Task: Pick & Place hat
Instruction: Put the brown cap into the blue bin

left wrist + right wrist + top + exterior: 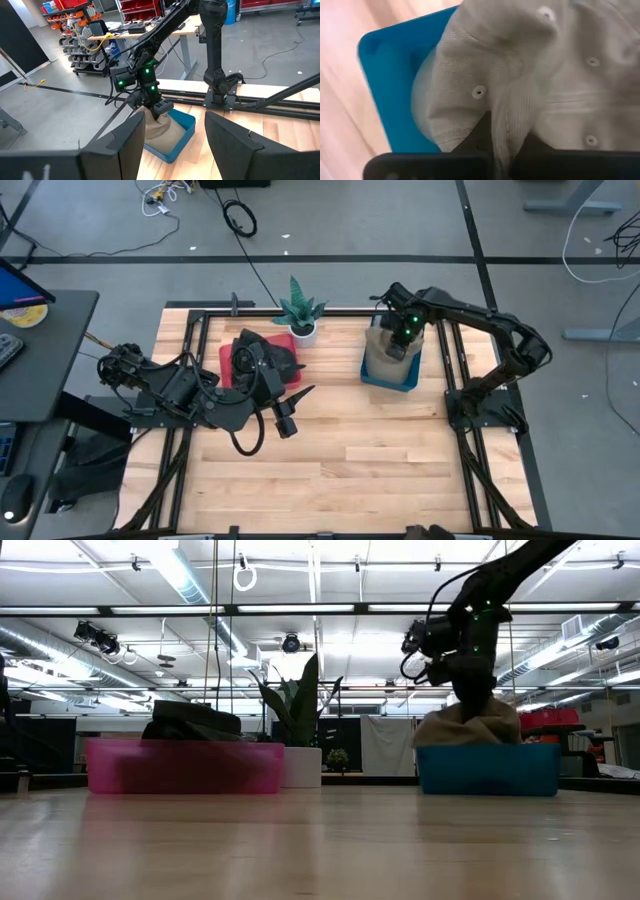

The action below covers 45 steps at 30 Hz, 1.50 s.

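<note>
A tan hat (383,352) with small eyelets sits bunched in a blue bin (405,383) on the table's far right. My right gripper (404,332) stands over it, pointing down, shut on its cloth. In the low view the tan hat (468,726) rises above the blue bin's rim (487,770) under the right gripper (470,680). A dark hat (270,352) lies in a pink bin (228,360). My left gripper (175,145) is open, level near the pink bin, holding nothing. My right gripper pinches a raised fold of the tan hat's crown (506,120) between its two fingers, coming from above and pointing down. The cloth bunches up toward the fingers, and the hat's lower part (450,738) rests inside the blue bin.
A potted plant (300,315) stands at the far edge between the two bins. The pink bin (185,765) is left of the plant, the blue bin right of it. Bare wood (380,460) spreads across the table's near half. Black frame rails run along both sides.
</note>
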Motion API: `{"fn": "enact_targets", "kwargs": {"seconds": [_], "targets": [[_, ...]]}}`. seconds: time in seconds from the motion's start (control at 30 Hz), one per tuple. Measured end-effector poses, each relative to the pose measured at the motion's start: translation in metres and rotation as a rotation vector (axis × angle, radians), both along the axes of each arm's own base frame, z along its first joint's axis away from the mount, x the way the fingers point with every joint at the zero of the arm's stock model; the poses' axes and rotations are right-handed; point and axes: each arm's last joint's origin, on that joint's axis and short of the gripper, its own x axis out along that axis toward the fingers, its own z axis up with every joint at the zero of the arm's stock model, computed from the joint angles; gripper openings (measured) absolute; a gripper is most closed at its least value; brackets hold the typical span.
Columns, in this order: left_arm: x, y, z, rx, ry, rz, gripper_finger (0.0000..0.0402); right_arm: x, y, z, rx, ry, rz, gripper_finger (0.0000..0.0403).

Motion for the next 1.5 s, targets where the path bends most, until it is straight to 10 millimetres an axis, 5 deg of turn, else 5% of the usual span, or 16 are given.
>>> {"fn": "enact_targets", "kwargs": {"seconds": [0.57, 1.17, 1.5], "targets": [[0.000, 0.000, 0.000, 0.000, 0.000, 0.001, 0.0209, -0.006, -0.012, -0.001, -0.035, 0.005, -0.178, 0.0005], [0.000, 0.000, 0.000, -0.019, -0.011, 0.006, 0.0209, -0.001, -0.026, -0.028, 0.000, 0.107, -0.295, 0.0005], [0.000, 0.000, 0.000, -0.020, -0.010, 0.007, 0.0209, -0.009, -0.017, -0.010, -0.030, 0.075, -0.237, 0.0096]]}}
